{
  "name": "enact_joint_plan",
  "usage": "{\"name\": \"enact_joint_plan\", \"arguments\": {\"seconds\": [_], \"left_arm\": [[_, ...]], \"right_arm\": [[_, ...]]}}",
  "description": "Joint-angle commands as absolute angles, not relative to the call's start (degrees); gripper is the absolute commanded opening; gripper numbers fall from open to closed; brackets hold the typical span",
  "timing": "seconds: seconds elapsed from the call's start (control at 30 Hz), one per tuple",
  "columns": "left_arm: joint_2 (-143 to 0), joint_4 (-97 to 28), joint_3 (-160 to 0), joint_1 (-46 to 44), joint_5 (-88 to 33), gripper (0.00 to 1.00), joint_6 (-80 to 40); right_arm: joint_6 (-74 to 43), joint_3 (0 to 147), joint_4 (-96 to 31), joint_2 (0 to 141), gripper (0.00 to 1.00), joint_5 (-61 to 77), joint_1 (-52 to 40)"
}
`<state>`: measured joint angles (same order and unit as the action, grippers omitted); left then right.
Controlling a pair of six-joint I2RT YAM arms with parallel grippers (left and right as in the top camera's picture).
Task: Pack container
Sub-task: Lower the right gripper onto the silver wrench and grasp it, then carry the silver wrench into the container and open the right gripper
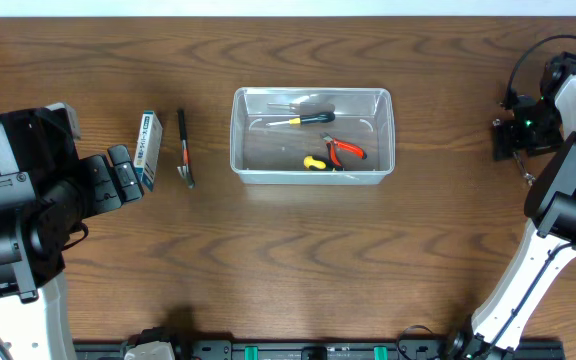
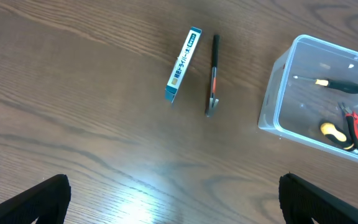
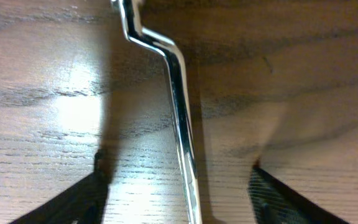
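While the left arm reaches in from the left side of the desk, it points toward a blue-and-white box. The left jaws are wide open and hold nothing. The right arm bends at the far right. The right jaws stand apart, one on each side of a shiny bent metal bar lying on the desk. The container sits in the middle, well apart from both arms, with a screwdriver and red pliers inside.
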<state>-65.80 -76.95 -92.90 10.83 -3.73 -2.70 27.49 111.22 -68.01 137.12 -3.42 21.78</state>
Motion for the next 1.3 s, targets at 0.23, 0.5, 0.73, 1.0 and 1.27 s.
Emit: {"name": "enact_joint_plan", "arguments": {"seconds": [0.23,0.5,0.73,1.0,1.27], "left_arm": [[-65.93,-77.08,-93.89,11.14,-3.86,0.98,-1.72],[-65.91,-77.1,-93.89,11.14,-3.86,0.98,-1.72],[-65.91,-77.1,-93.89,11.14,-3.86,0.98,-1.72],[-65.91,-77.1,-93.89,11.11,-3.86,0.98,-1.72],[-65.93,-77.08,-93.89,11.14,-3.86,0.98,-1.72]], "right_arm": [[26.0,108.53,-67.64,140.62,0.3,-3.99,21.76],[25.32,108.53,-67.68,140.62,0.14,-3.99,21.76],[25.32,108.53,-67.66,140.62,0.01,-3.2,21.71],[21.54,111.57,-70.46,139.74,0.01,0.82,20.43],[19.09,127.79,-78.61,133.93,0.01,3.2,12.91]]}}
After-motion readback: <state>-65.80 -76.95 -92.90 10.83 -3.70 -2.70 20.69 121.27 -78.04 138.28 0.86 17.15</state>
